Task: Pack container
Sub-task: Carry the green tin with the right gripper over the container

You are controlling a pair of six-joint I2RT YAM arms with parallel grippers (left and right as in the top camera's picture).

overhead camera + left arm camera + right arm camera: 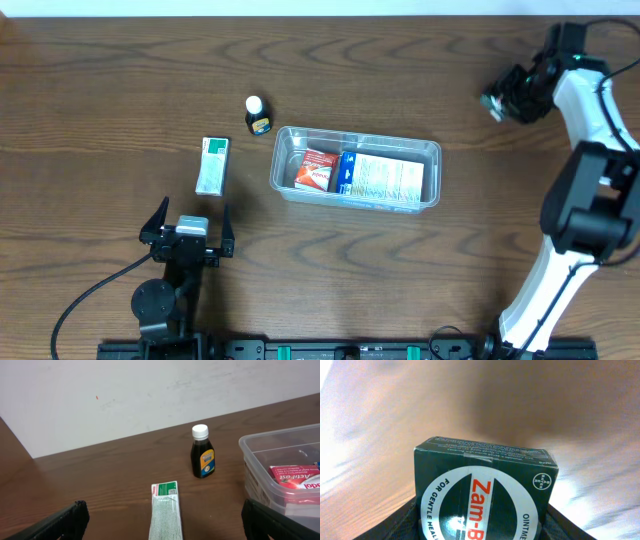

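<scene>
The clear plastic container (432, 150) sits mid-table and holds a red box (316, 170) and a blue-and-white box (380, 177); it also shows at the right of the left wrist view (260, 442). My right gripper (505, 100) is up at the far right, shut on a dark green Zam-Buk box (485, 490). My left gripper (190, 232) is open and empty near the front left. A green-and-white box (212, 165) lies just ahead of it (166, 510). A small dark bottle with a white cap (256, 114) stands left of the container (202, 452).
The brown wooden table (120, 90) spreads around the things. A white wall (125, 390) stands behind the table's far edge. A black cable (85, 300) runs from the left gripper.
</scene>
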